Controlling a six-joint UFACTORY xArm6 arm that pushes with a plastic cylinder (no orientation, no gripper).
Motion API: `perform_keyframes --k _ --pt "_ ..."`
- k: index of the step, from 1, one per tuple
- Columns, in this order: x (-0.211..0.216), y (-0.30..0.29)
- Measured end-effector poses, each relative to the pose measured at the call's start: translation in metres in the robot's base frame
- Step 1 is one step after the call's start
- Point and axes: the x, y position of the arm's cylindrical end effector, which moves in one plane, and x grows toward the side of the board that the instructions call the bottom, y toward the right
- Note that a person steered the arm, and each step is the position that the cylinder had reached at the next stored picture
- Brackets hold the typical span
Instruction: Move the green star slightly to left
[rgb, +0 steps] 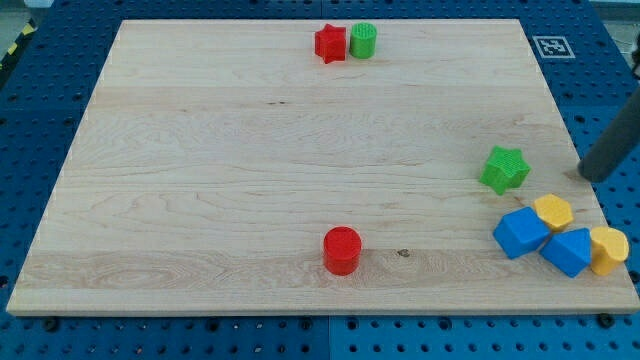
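Tip poised right of the star, ready to push left.
My tip (588, 176), a bare rod end effector with nothing to pinch, rests on the pale wooden table (250, 200) apart from the green plastic star block (503, 168).

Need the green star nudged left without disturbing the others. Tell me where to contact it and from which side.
Push the green star on its right-hand edge, coming from the view's right, where my tip already sits apart from it. The yellow block and blue block lie below, so keep the push level.
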Motion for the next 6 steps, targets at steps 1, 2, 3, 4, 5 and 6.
perform_keyframes --k 1,2,3,4,5,6 --pt "0.000 -0.047" --pt "0.001 -0.054" --pt "0.014 -0.054" --pt "0.015 -0.084" --pt "0.010 -0.125" --pt "0.005 -0.158"
